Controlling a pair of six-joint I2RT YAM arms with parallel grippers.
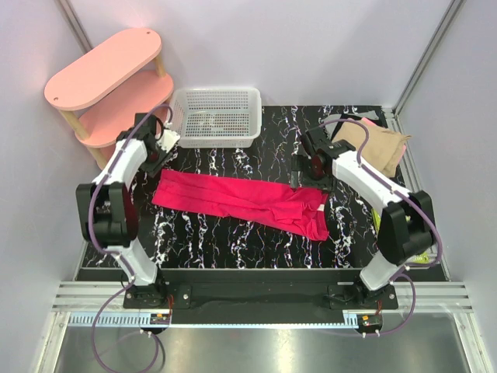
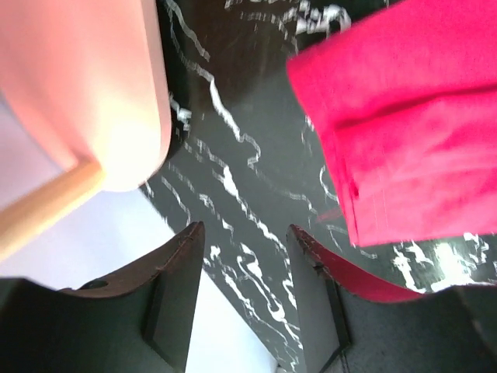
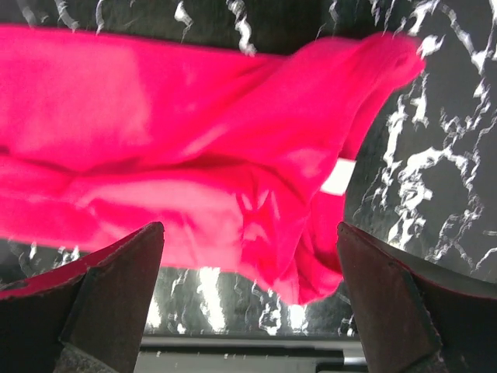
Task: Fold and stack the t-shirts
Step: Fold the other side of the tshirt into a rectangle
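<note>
The crimson-pink t-shirt point(image 1: 242, 199) lies folded lengthwise into a long band across the black marbled mat point(image 1: 233, 245). It also shows in the left wrist view point(image 2: 404, 132) and the right wrist view point(image 3: 194, 171). A stack of folded shirts with a tan one point(image 1: 378, 144) on top sits at the back right. My left gripper point(image 1: 158, 150) is open and empty just behind the band's left end. My right gripper point(image 1: 308, 166) is open and empty behind the band's right end. The gap between the fingers is bare in both wrist views, left point(image 2: 247, 272) and right point(image 3: 250, 264).
A white mesh basket point(image 1: 216, 115) stands at the back middle. A pink two-tier shelf point(image 1: 106, 78) stands at the back left, close to my left arm; it also shows in the left wrist view point(image 2: 78, 85). White walls enclose the table.
</note>
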